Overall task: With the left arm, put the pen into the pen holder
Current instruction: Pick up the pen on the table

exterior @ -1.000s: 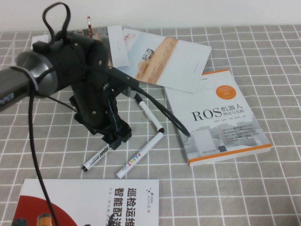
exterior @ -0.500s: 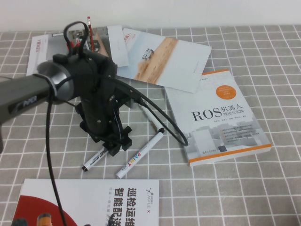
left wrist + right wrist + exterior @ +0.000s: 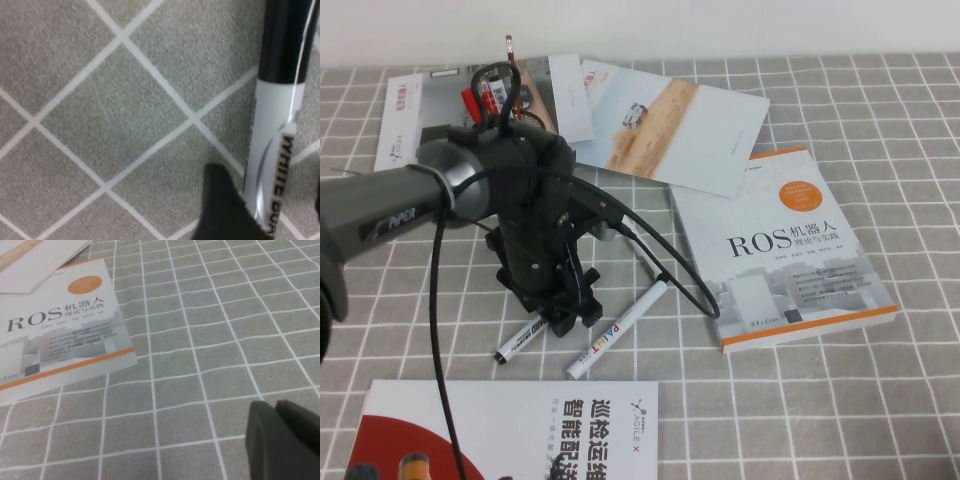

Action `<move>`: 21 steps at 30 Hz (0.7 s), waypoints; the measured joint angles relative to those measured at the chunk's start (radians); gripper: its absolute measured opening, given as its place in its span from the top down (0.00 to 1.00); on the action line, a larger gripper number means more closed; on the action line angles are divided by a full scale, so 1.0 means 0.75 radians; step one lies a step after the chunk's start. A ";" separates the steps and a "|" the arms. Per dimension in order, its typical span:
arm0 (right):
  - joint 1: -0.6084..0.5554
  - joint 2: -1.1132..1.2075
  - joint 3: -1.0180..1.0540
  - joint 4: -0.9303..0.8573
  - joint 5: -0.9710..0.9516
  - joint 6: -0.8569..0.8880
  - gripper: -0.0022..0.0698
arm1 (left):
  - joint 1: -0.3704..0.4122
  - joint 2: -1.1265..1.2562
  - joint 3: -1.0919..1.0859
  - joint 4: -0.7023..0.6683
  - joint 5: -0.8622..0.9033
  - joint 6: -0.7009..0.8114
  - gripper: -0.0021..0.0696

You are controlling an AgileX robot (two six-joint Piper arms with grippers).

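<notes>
The pen, white with a black cap and "WHITE BOARD" lettering, lies on the grey checked cloth. My left gripper is low over its upper end. In the left wrist view the pen runs between the open fingers of my left gripper, one finger on each side and the nearer one close against the barrel. The black mesh pen holder, with red pens in it, stands at the back left behind the arm. My right gripper is shut and empty above bare cloth, out of the high view.
A white "PAINT" marker lies just right of the pen. A plain marker is mostly hidden under the arm's cable. The ROS book lies to the right, leaflets at the back, and a booklet at the front edge.
My left arm has swung forward and down, bringing the gripper over the upper end of the pen. The pen holder has come into view behind the arm.
</notes>
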 joint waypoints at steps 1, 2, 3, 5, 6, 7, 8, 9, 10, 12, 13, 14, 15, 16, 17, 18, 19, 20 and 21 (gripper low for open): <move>0.000 0.000 0.000 0.000 0.000 0.000 0.99 | 0.000 0.000 0.000 0.000 -0.005 0.000 0.50; 0.000 0.000 0.000 0.000 0.000 0.000 0.99 | 0.000 0.000 0.000 0.000 -0.013 0.000 0.52; 0.000 0.000 0.000 0.000 0.000 0.000 0.99 | 0.000 0.000 0.000 0.000 -0.016 0.000 0.54; 0.000 0.000 0.000 0.000 0.000 0.000 0.99 | 0.000 0.000 0.000 0.000 -0.018 0.000 0.58; 0.000 0.000 0.000 0.000 0.000 0.000 0.99 | 0.000 0.000 0.000 0.000 -0.018 0.000 0.59; 0.000 0.000 0.000 0.000 0.000 0.000 0.99 | 0.000 0.000 0.000 0.000 -0.018 0.000 0.59; 0.000 0.000 0.000 0.000 0.000 0.000 0.99 | 0.000 0.003 0.000 0.000 -0.018 0.000 0.60; 0.000 0.000 0.000 0.000 0.000 0.000 0.99 | 0.000 0.011 0.000 0.000 -0.018 0.001 0.60; 0.000 0.000 0.000 0.000 0.000 0.000 0.99 | 0.000 0.016 0.000 0.000 -0.012 0.004 0.60; 0.000 0.000 0.000 0.000 0.000 0.000 0.99 | 0.000 0.018 0.000 0.000 -0.012 0.008 0.60; 0.000 0.000 0.000 0.000 0.000 0.000 0.99 | 0.000 0.018 -0.003 0.000 -0.012 0.009 0.60; 0.000 0.000 0.000 0.000 0.000 0.000 0.99 | 0.000 0.019 -0.003 0.000 -0.012 0.011 0.61; 0.000 0.000 0.000 0.000 0.000 0.000 0.99 | 0.000 0.019 -0.003 0.000 -0.012 0.010 0.61; 0.000 0.000 0.000 0.000 0.000 0.000 0.99 | 0.000 0.019 -0.003 0.000 -0.009 0.010 0.62; 0.000 0.000 0.000 0.000 0.000 0.000 0.99 | 0.000 0.019 -0.003 0.000 -0.009 0.010 0.64; 0.000 0.000 0.000 0.000 0.000 0.000 0.99 | 0.000 0.019 -0.003 -0.005 -0.007 0.010 0.67; 0.000 0.000 0.000 0.000 0.000 0.000 0.99 | 0.000 0.019 -0.003 -0.012 -0.004 0.010 0.72; 0.000 0.000 0.000 0.000 0.000 0.000 0.99 | 0.000 0.021 -0.003 -0.017 -0.002 0.010 0.77; 0.000 0.000 0.000 0.000 0.000 0.000 0.99 | 0.000 0.021 -0.003 -0.021 -0.002 0.010 0.82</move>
